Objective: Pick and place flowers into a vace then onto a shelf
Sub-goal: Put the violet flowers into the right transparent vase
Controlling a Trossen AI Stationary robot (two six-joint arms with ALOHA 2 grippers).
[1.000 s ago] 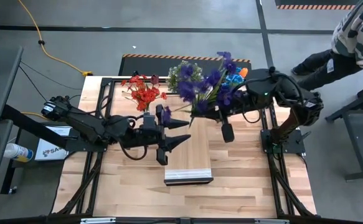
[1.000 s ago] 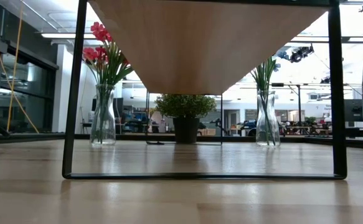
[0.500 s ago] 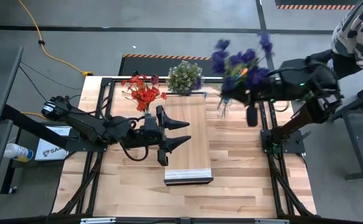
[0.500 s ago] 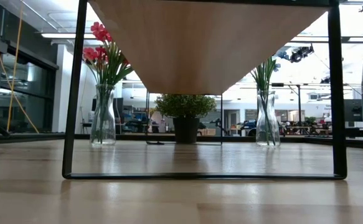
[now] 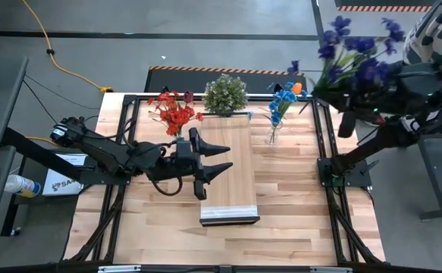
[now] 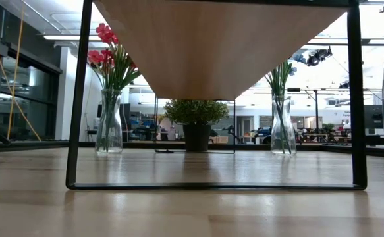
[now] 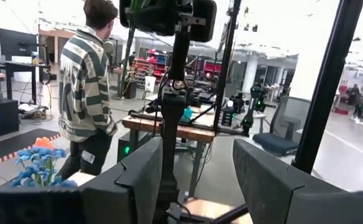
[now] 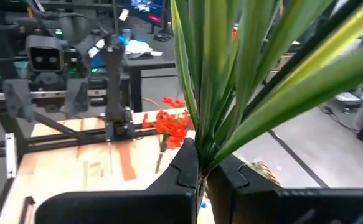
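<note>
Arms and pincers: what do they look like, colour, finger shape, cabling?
Both arms are dark, near black. The left arm carries looped black cables along its links. The left pincer has two long black fingers tapering to points. The right arm shows a small green light near its wrist. The right pincer has blocky black fingers.

Overhead and tabletop-level cameras share the shelf; wrist cameras look forward.
</note>
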